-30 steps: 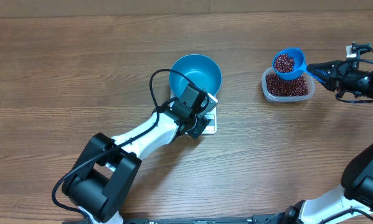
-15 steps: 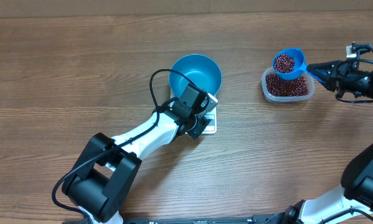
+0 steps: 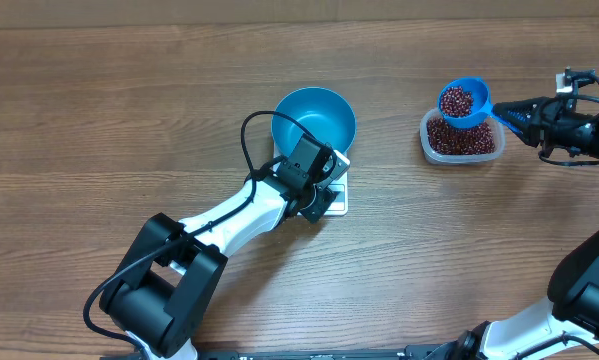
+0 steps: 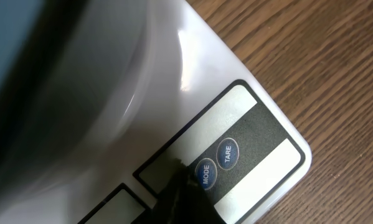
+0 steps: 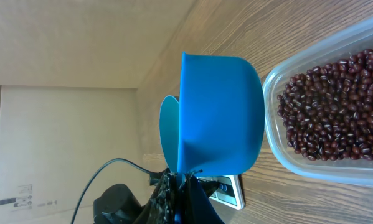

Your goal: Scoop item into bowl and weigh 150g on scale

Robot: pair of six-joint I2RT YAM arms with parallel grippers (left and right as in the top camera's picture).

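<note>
Pressing down at the front of the scale [image 4: 192, 68], the left gripper [image 4: 185, 198] had its jaws fully closed with nothing between them. Its dark tip met the lower edge of the round MODE button [image 4: 205, 173], and the TARE button [image 4: 228, 154] sat just beside that on the dark display panel. Seen from overhead, this gripper [image 3: 322, 198] covered most of the scale [image 3: 338, 203], whose white corner showed on the wooden table [image 3: 129, 120]. The bowl [image 3: 314, 117] stood on the scale's platform, blue and with no beans in it.

Across the table, the right gripper [image 3: 527, 114] was clamped shut on the handle of a small blue scoop [image 3: 465, 102]. The scoop was held tilted and only partly filled with beans [image 3: 457, 100]. It hung over the far left rim of a clear plastic tub [image 3: 463, 141], well apart from the bowl. From the right wrist, the scoop's smooth underside [image 5: 217, 118] blocked its contents, while the tub [image 5: 286, 155] beside it lay full of beans [image 5: 335, 106].
</note>
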